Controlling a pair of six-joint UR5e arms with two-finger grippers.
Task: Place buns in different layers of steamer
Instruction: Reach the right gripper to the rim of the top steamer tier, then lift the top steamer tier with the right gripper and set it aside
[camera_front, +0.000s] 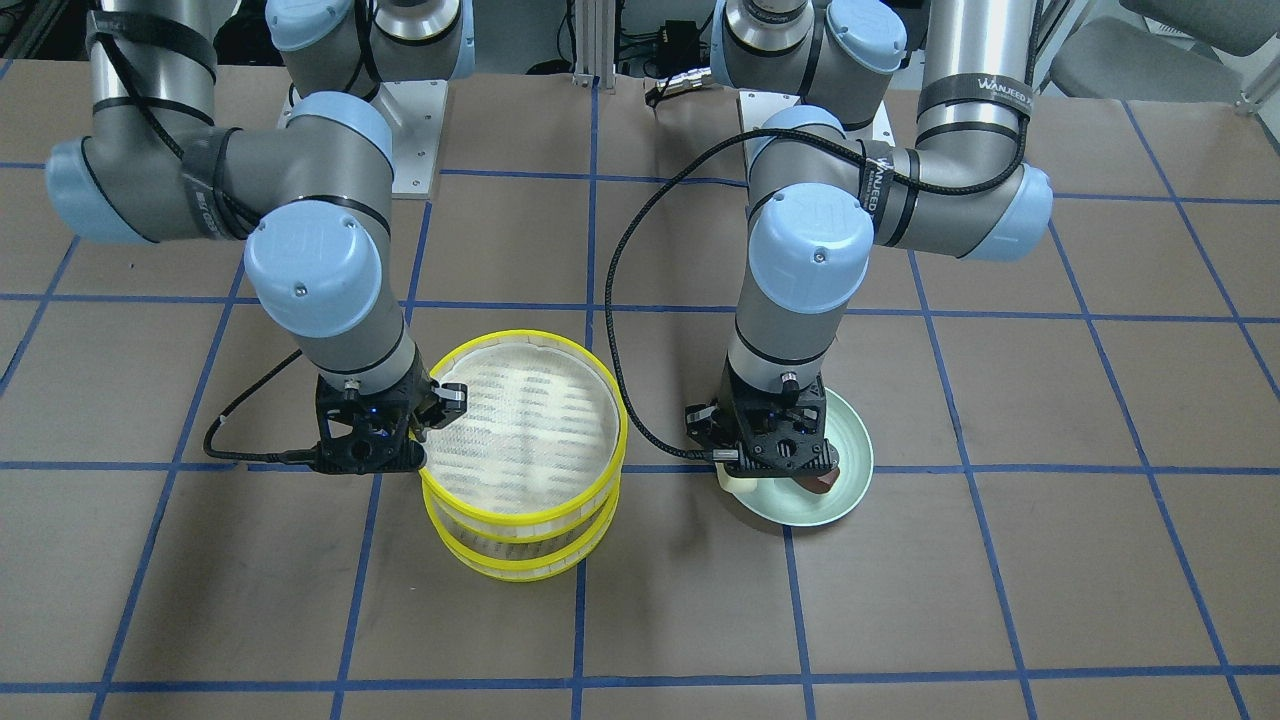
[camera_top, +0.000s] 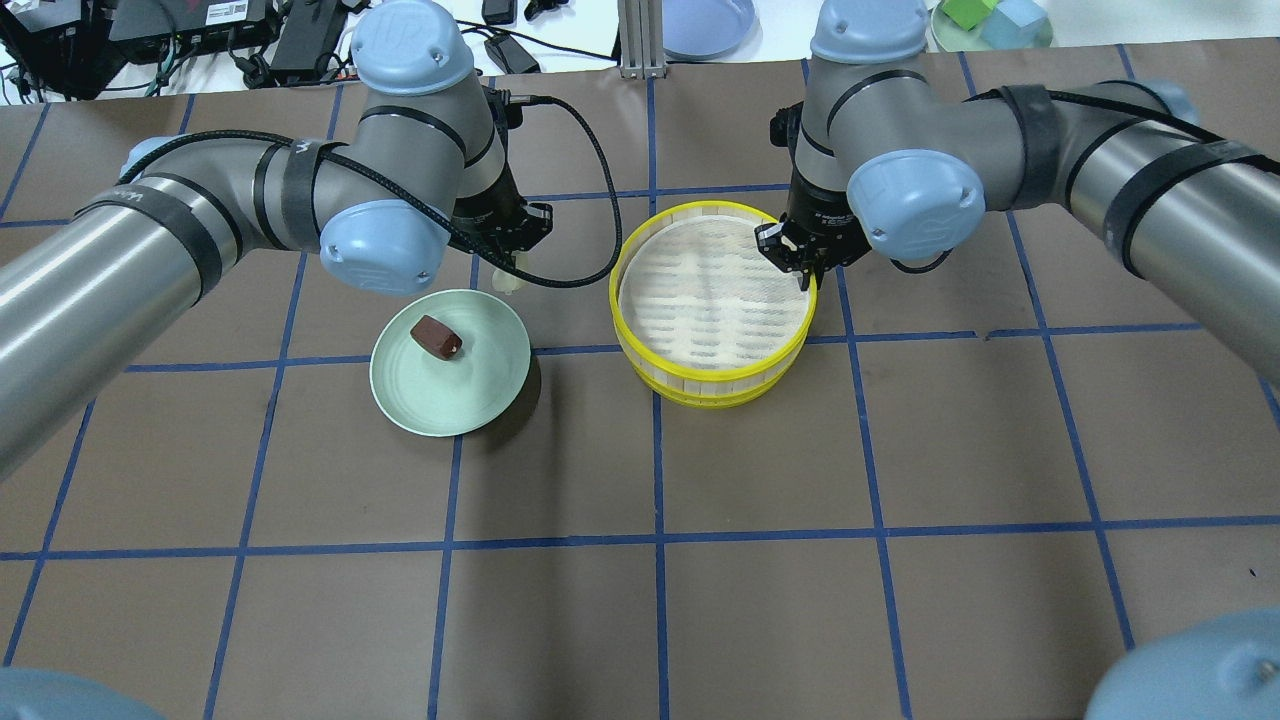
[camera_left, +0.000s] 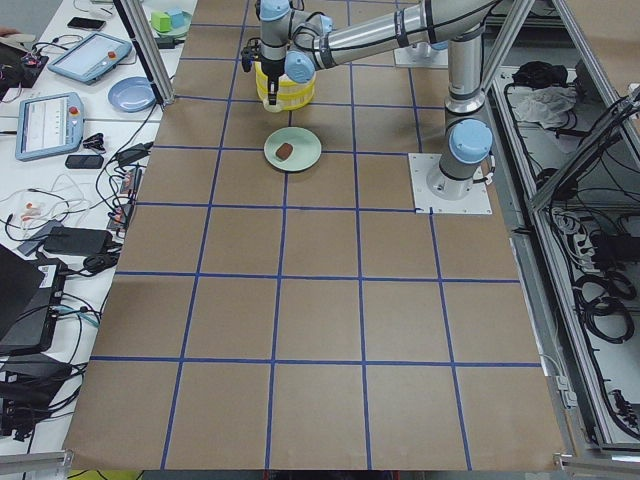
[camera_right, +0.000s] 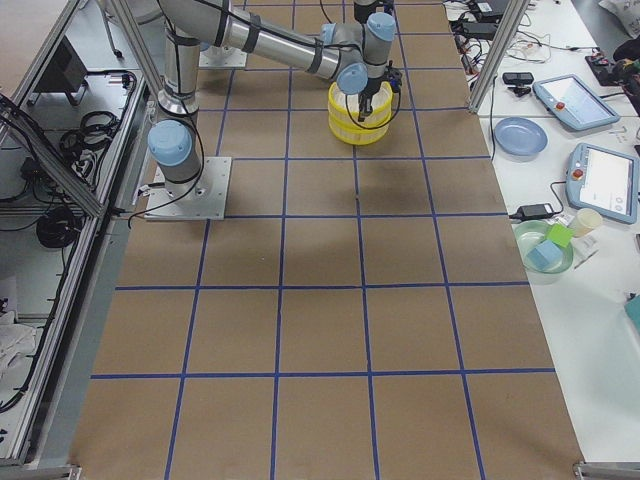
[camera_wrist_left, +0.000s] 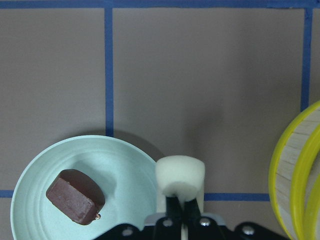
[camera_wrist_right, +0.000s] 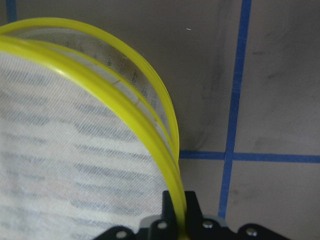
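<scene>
Left gripper (camera_wrist_left: 180, 200) clenches the cream bun (camera_wrist_left: 180, 172) over the plate's (camera_top: 400, 400) 1 o'clock edge; right gripper (camera_wrist_right: 179, 212) pinches the top layer's (camera_top: 700, 207) 2 o'clock rim. Best lifted level, slowly.

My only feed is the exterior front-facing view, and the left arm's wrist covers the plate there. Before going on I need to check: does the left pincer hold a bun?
Observer: Yes. In the left wrist view the left pincer is shut on the cream bun, near the rim of the green plate.
Operator: And the brown one?
Observer: The overhead view shows the brown bun lying whole on that plate, apart from the pincer.
Operator: And the other arm?
Observer: The right wrist view shows the right pincer shut on the yellow rim of the top layer.
</scene>
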